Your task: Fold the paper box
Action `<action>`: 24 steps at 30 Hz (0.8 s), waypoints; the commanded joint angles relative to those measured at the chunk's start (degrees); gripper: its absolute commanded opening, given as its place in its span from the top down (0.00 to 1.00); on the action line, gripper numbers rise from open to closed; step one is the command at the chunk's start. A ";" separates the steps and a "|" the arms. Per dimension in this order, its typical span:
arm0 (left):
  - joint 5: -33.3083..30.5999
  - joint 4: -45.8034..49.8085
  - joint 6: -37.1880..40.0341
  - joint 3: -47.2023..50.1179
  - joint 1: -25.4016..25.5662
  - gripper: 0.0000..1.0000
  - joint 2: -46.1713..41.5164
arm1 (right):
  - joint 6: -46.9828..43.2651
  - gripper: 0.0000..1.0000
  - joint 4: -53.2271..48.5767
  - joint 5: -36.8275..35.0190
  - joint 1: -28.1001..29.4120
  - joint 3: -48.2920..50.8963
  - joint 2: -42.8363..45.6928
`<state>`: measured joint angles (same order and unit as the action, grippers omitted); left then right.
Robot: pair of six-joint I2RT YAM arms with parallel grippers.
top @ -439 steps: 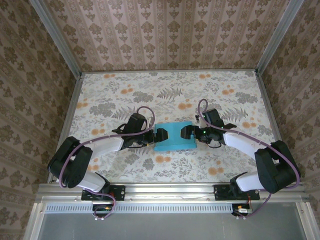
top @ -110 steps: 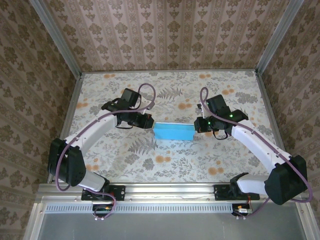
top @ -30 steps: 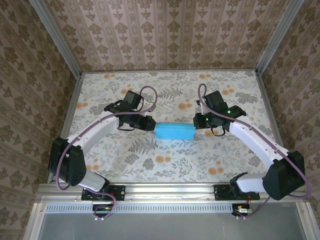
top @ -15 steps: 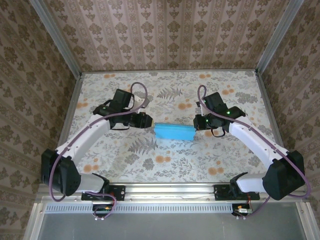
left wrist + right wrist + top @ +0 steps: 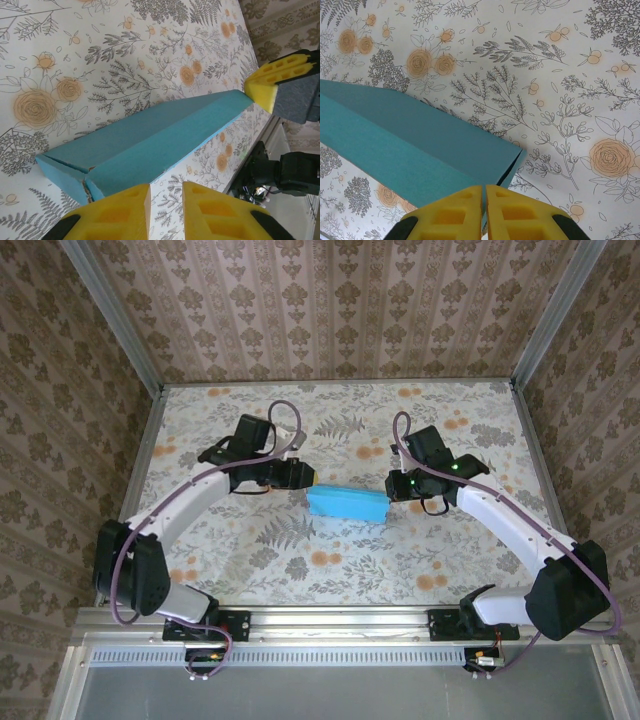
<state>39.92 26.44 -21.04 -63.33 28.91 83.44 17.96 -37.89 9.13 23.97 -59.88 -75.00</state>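
Right gripper, its pads pressed together, sits against the right end of the paper box. Whether a sliver of card is nipped between them is hard to tell from the wrist view. The box lies mid-table as a long, low turquoise shape, its top panel sloping down to a crease. A dark slit gapes at its right-end corner and a seam shows at the left end. Left gripper hovers just off that left end, slightly towards the far side, with its yellow pads narrowly parted and holding nothing. All around spreads the floral table.

The step in hand appears to be closing the ends. To do it well, the right gripper would likely serve as a brace so the box cannot skate across the cloth. The left would then come in low and square to the seam, pressing along the box's length rather than down on the panel. Thin card probably buckles under a hard shove, so light, even pressure seems wise.
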 commanded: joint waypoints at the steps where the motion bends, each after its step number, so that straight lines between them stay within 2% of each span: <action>1: 1.08 -3.03 -1.42 -0.05 0.36 0.78 1.13 | -0.34 0.88 -0.14 -1.56 0.42 0.64 0.16; 20: -1.31 -2.53 -1.45 4.41 0.44 0.78 1.99 | -0.45 0.88 -0.23 -1.79 0.38 -0.54 1.63; 24: -1.42 -2.62 -1.50 4.47 0.45 0.78 2.18 | -0.58 0.90 0.70 0.24 0.29 -0.61 3.38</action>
<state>39.81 22.68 -22.28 -60.12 29.17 85.23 17.93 -37.65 8.40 23.94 -59.88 -74.11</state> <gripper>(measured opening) 0.222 0.100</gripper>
